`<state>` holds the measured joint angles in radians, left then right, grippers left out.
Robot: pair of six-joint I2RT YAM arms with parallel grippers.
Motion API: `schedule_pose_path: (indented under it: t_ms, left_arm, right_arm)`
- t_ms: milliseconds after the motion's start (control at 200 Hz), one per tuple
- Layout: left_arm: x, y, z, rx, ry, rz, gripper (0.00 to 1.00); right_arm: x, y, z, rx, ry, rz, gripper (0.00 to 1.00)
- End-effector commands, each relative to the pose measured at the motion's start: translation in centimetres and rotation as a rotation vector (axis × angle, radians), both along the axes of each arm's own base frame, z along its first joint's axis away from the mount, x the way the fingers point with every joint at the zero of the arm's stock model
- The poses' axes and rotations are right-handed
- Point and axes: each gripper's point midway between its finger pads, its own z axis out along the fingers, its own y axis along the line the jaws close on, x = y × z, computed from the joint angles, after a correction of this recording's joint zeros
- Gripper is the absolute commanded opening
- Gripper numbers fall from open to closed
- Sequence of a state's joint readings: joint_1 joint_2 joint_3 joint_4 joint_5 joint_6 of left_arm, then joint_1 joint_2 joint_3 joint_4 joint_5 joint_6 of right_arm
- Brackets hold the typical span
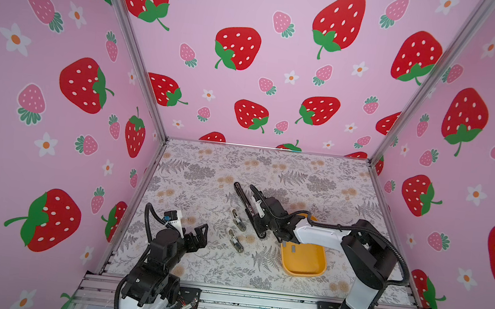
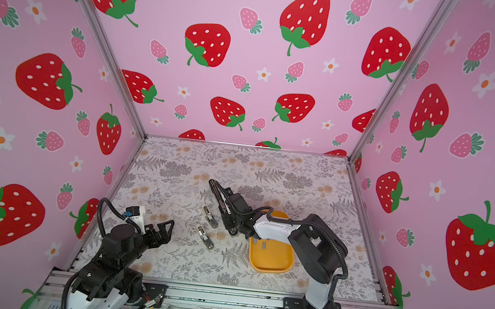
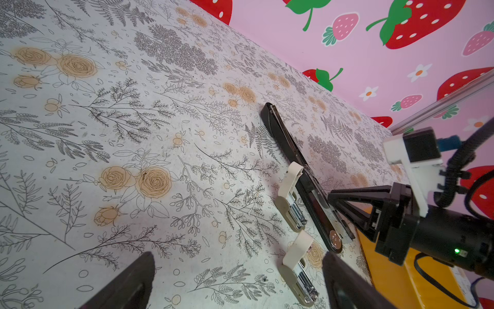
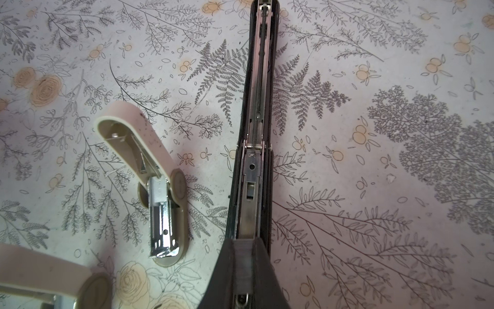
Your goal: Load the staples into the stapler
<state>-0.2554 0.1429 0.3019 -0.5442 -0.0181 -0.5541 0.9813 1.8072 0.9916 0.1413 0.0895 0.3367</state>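
Top views: the left gripper [image 1: 204, 236] is shown poised over the floral table [image 1: 207, 163], its jaws spread wide and nothing held between them. Just to its right, two small beige staplers [image 1: 238, 219] are laid one beyond the other, each flipped open. In the left wrist view their bright metal channels are turned upward, and the nearer one [image 3: 299, 270] is seen close by one of that gripper's fingers [image 3: 344, 283]. Further to the right of the left gripper, the black stapler [image 1: 240, 194] is stretched flat on the table, its cover folded right back from the hinge.

The right gripper [image 1: 252, 189] is held over the black stapler with its jaws pressed together. In the right wrist view that gripper [image 4: 244, 244] is set directly above the near end of the black stapler's [image 4: 251, 176] bare metal channel; whether contact is made cannot be told. A grey ribbed band is seen between its fingers, and whether this is a strip of staples cannot be told.

Behind the right gripper, partly under its arm, a yellow tray [image 1: 302, 271] is placed. The staples [image 1: 293, 248] are seen inside it as small grey pieces, apart from the black stapler.
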Motion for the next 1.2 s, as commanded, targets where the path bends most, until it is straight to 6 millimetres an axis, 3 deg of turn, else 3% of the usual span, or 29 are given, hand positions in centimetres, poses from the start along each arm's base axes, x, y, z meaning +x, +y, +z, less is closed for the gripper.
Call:
schedule_pose_path:
  t_ms: [0,680,1196]
  left_arm:
    - [-0.2,0.2,-0.6,0.001,0.014,0.014,0.99]
    - [-0.1,0.2,-0.6,0.002,0.015,0.015,0.99]
    - [-0.1,0.3,-0.6,0.003,0.016,0.016,0.99]
  right_arm:
    - [0.2,-0.6,-0.3,-0.024,-0.005,-0.015,0.0]
    - [-0.3,-1.5,-0.4,-0.02,-0.002,-0.025,0.0]
    - [-1.8,-2.1,-0.7,-0.027,0.061,-0.015,0.0]
